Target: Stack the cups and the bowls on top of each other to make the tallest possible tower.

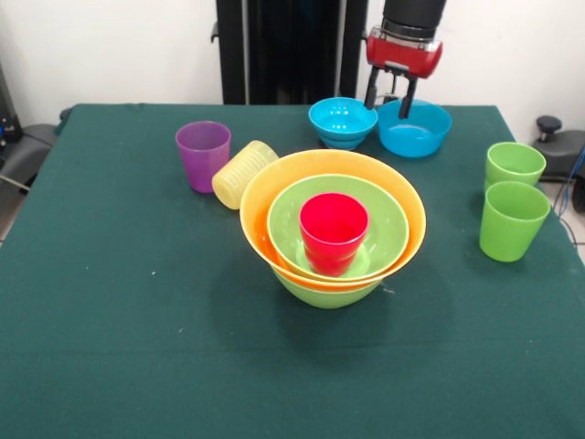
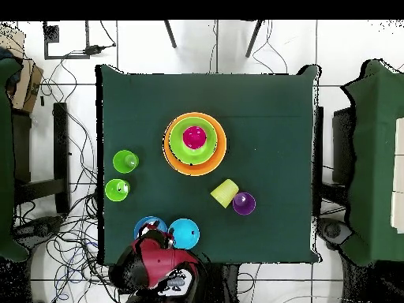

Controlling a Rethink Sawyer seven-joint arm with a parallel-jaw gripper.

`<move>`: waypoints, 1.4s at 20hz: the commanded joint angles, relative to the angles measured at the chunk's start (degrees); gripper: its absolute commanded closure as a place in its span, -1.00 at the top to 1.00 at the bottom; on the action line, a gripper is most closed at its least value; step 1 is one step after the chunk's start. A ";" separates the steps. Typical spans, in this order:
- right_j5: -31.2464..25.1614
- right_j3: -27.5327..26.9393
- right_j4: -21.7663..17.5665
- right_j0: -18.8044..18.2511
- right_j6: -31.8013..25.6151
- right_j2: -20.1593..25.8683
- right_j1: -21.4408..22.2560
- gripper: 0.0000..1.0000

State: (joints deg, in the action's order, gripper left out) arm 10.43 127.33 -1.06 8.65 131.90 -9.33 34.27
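Note:
The tower [image 1: 274, 197] stands mid-table: a lime green bowl, the orange bowl, a second lime green bowl [image 1: 384, 229] and an upright red cup [image 1: 334, 229]; it also shows in the overhead view [image 2: 195, 142]. Two blue bowls [image 1: 343, 122] [image 1: 414, 128] sit side by side at the far edge. My gripper [image 1: 388, 96] is open and empty, one finger outside and one over the rim of the right blue bowl. The purple cup [image 1: 203, 154] stands upright. The ribbed yellow cup [image 1: 242, 174] lies on its side near the orange bowl. Two light green cups [image 1: 515, 165] [image 1: 512, 219] stand at the right.
The table has a dark green cloth [image 1: 110, 347]. The black pedestal [image 1: 292, 50] rises behind its far edge. In the overhead view the red arm head [image 2: 158, 264] hides part of one blue bowl [image 2: 150, 229]. Cables and chairs ring the table.

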 commanded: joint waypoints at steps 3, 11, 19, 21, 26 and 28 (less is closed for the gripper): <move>3.98 -3.15 2.09 0.05 10.04 6.31 -3.46 1.00; 3.62 -2.46 4.45 1.99 11.25 6.04 -2.86 1.00; 2.60 -1.53 5.86 3.18 11.65 6.83 -1.50 1.00; 2.62 -1.53 5.87 3.00 11.59 6.98 -1.41 1.00; 2.69 -1.93 6.45 3.15 11.59 7.43 -1.78 1.00; 2.80 -2.05 6.79 3.31 11.67 7.57 -2.00 1.00</move>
State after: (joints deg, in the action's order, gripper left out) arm 12.53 127.34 2.21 11.63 131.90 -8.57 34.28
